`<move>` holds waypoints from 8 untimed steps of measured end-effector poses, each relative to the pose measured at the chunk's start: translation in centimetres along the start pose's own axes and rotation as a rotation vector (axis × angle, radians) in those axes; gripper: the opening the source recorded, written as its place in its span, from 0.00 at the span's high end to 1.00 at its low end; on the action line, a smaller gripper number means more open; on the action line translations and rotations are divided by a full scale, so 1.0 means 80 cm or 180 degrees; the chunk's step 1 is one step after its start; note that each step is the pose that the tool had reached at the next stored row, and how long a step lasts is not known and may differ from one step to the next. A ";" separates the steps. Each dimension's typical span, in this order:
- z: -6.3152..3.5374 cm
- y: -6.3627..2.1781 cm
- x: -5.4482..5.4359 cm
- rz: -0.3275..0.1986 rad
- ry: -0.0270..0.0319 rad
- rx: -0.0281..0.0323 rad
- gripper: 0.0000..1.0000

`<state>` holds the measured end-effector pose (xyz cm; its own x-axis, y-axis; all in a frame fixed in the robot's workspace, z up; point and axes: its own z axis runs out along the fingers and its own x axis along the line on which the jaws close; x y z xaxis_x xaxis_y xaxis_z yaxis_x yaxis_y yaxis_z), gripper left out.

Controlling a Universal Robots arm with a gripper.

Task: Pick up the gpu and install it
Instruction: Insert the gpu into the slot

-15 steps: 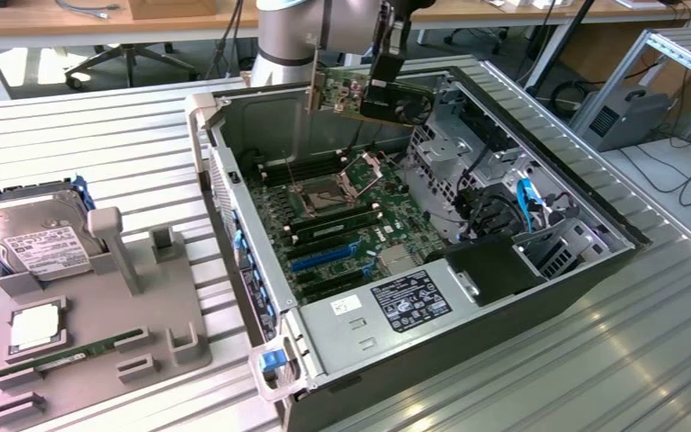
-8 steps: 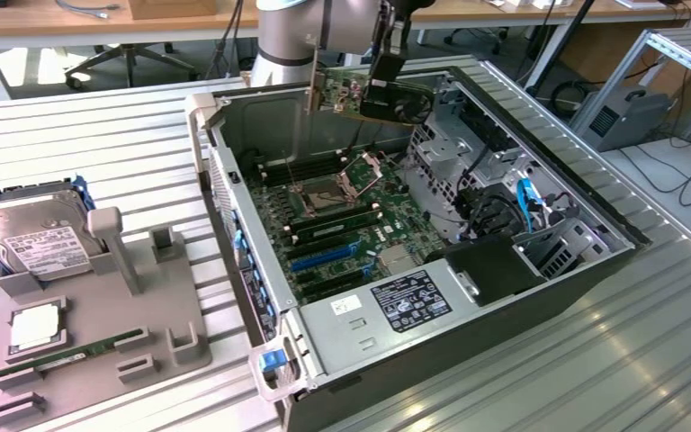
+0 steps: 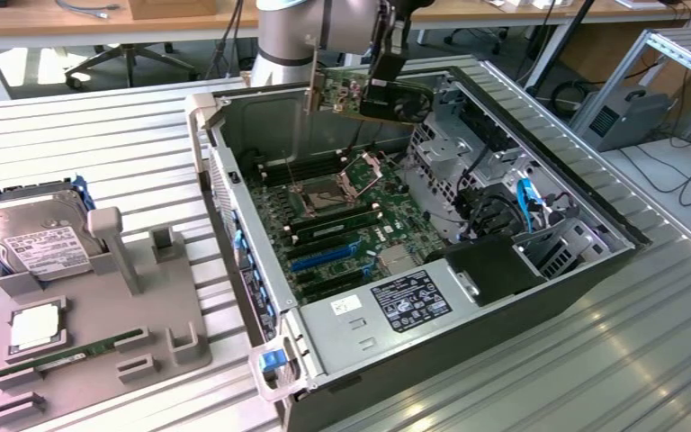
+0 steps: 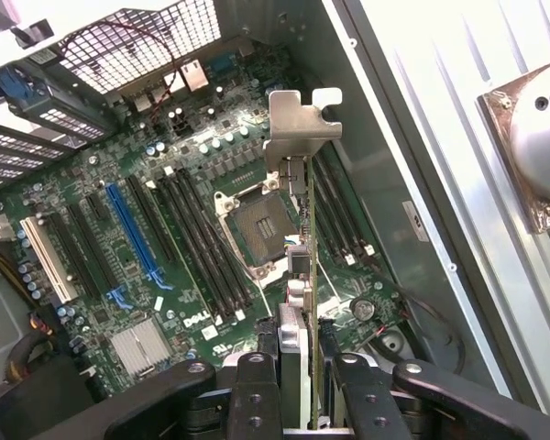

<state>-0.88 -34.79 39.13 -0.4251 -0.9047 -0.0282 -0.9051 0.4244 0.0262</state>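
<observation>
My gripper (image 3: 384,81) is shut on the gpu (image 3: 376,101), a card with a black shroud, a green board and a silver bracket (image 3: 313,90). It hangs in the air above the far end of the open computer case (image 3: 219,180). In the wrist view the gpu (image 4: 298,275) is edge-on, clamped between my black fingers (image 4: 257,394), with its bracket (image 4: 298,124) at the far end. Below it lie the motherboard (image 4: 192,211), the bare CPU socket (image 4: 257,220) and the blue slot (image 4: 133,234).
A grey fixture tray (image 3: 105,306) at the exterior view's left holds a hard drive (image 3: 33,238), a CPU chip (image 3: 36,326) and a RAM stick (image 3: 69,353). Inside the case are a power supply (image 3: 406,297), a drive cage (image 3: 453,153) and cables. The arm's base (image 4: 541,137) stands beside the case.
</observation>
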 end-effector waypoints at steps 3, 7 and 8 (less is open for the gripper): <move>0.000 0.000 0.000 -0.0030 0.0001 -0.0001 0.73; 0.000 0.000 -0.001 -0.0069 0.0002 -0.0002 0.73; 0.000 0.001 -0.001 -0.0078 0.0002 -0.0002 0.73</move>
<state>-0.88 -34.70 39.13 -0.4029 -0.9148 -0.0282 -0.9152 0.4023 0.0261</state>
